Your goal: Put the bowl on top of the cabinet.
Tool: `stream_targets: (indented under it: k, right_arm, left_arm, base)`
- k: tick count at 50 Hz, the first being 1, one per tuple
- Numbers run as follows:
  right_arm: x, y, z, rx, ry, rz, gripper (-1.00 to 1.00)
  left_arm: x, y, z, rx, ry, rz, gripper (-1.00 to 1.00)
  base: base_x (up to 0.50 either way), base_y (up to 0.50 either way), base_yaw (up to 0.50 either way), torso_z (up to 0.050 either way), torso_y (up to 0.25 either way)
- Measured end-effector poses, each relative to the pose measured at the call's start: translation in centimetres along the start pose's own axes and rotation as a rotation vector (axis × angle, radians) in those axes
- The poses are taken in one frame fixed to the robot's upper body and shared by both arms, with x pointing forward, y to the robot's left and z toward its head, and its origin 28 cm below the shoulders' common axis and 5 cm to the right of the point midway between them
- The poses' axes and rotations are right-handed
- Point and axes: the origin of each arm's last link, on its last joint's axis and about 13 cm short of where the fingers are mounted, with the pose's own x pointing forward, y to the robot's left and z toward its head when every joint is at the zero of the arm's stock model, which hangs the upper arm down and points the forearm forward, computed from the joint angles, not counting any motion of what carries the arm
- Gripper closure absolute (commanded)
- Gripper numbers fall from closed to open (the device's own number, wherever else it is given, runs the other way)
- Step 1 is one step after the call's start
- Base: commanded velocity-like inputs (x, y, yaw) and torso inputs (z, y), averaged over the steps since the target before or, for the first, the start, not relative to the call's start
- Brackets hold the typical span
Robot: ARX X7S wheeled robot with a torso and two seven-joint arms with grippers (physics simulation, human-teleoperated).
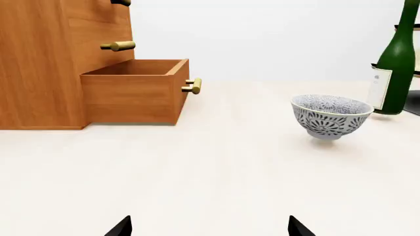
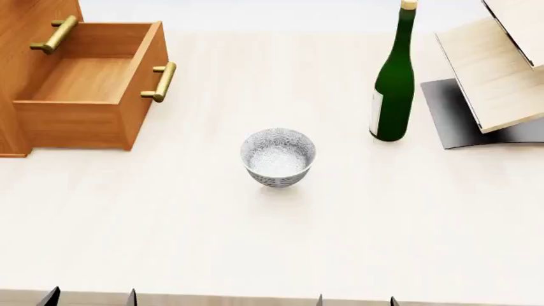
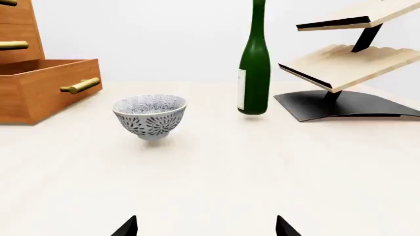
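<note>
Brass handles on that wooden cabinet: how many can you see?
3 show in the left wrist view: one on the open bottom drawer, one above it, one cut off at the top edge. More may be hidden.

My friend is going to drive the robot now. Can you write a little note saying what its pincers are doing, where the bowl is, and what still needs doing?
Left pincer: open, holding nothing, low at the near edge of the table.
Right pincer: open, holding nothing, also at the near edge.
The bowl stands upright on the table, out in the middle, touching nothing. The green bottle is to its right, the wooden rack beyond that.
The cabinet is at the far left with its bottom drawer pulled open.
Done: nothing yet.
Left: grasp the bowl, lift it, set it on top of the cabinet. The top is out of view.
</note>
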Motion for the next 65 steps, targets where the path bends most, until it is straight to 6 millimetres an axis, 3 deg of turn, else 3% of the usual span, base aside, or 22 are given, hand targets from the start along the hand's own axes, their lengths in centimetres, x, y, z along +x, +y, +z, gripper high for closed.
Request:
stream_targets:
  k: [37, 65]
  right_arm:
    - [-0.5, -0.3, 1.3, 0.043, -0.07, 0.009, -1.0]
    - [-1.2, -1.3, 9.1, 0.011, -0.32, 0.004, -1.0]
  left_arm:
    - [0.1, 0.2, 0.2, -0.028, 0.004, -0.001, -1.0]
    - [0.4, 1.1, 8.8, -0.078, -0.261, -0.023, -1.0]
  base:
    - [0.0, 0.0, 0.0, 0.0, 0.0]
    - [0.49, 0.0, 0.0, 0.0, 0.0]
